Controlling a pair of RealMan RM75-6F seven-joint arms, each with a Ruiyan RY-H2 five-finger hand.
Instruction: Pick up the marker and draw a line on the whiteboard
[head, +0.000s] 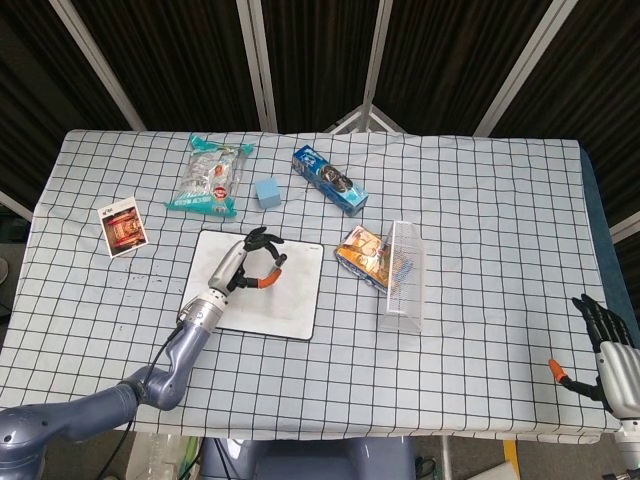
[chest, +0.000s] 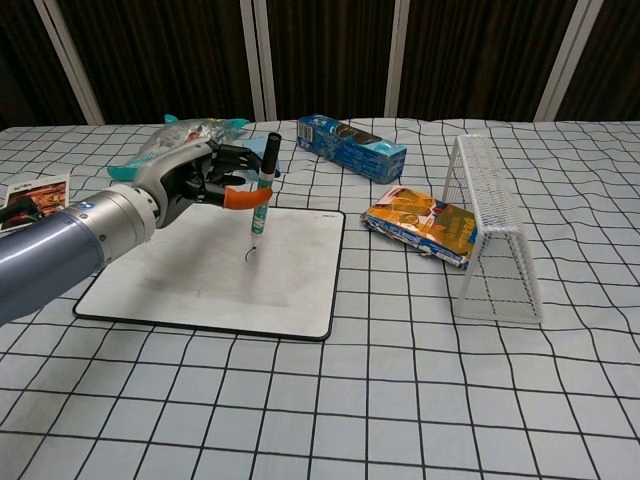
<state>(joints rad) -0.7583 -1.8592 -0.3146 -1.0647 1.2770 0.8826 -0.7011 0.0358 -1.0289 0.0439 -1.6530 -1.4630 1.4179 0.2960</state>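
Observation:
My left hand (chest: 205, 178) (head: 250, 262) holds the green marker (chest: 263, 187) nearly upright over the whiteboard (chest: 180, 285) (head: 290, 305). The marker's tip hangs just above a short dark curved mark (chest: 249, 256) near the board's middle; I cannot tell whether it touches the surface. The marker's black cap end points up and away from me. My right hand (head: 603, 350) sits off the table's near right corner with its fingers apart and holds nothing.
A wire basket (chest: 490, 235) lies on its side right of the board, beside an orange snack pack (chest: 420, 222). Behind the board are a blue cube (head: 266, 191), a blue box (chest: 352, 146) and a teal-edged bag (head: 212, 175). A red card (head: 124, 229) lies at the left.

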